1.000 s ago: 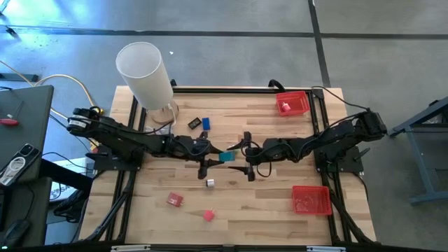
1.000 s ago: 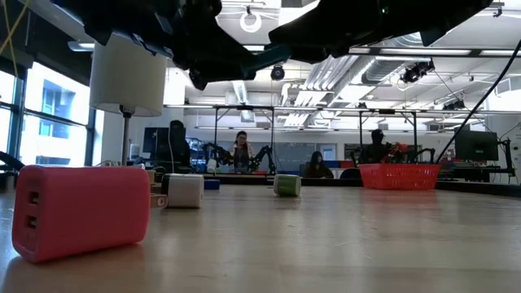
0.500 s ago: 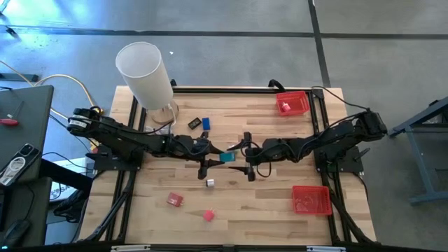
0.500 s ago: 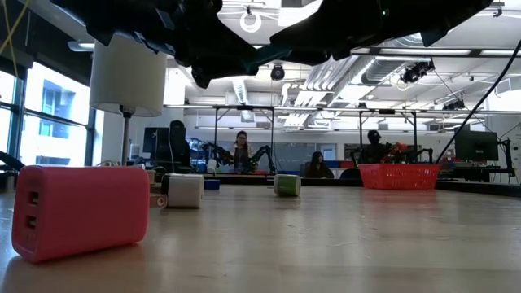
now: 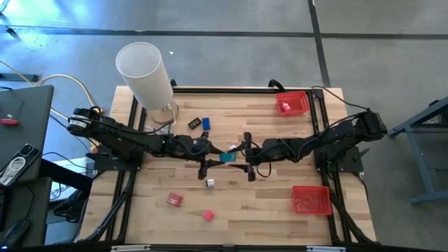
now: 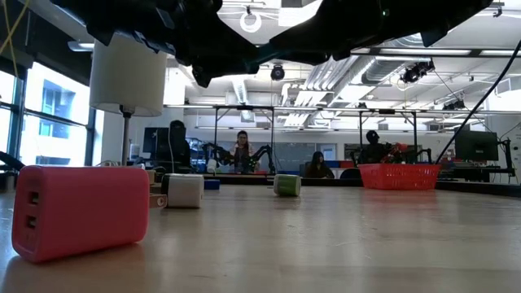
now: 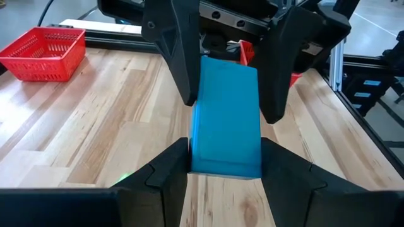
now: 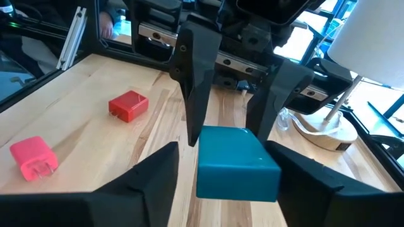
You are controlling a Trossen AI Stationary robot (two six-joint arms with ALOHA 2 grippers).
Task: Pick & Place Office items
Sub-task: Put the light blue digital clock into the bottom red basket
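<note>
Both pincers meet at mid-table over one teal block [image 5: 227, 157]. Our left gripper [image 7: 225, 165] is clamped on the block, its fingers pressed to both sides and holding it clear of the wooden table [image 5: 266, 203]. Our right gripper [image 8: 233, 165] faces it from the opposite side, its fingers flanking the same block with narrow gaps still showing, so not yet clamped.

Other office items lie scattered about: a white piece [image 5: 209, 183] just below the grippers, a red block [image 5: 174, 200] and a pink plug [image 5: 208, 215] nearer the front edge, a blue piece [image 5: 206, 124] and a black piece [image 5: 194, 124] toward the tall white cylinder [image 5: 144, 73].

Two red trays [image 5: 311, 200] sit along the right side, well apart from the handover.
</note>
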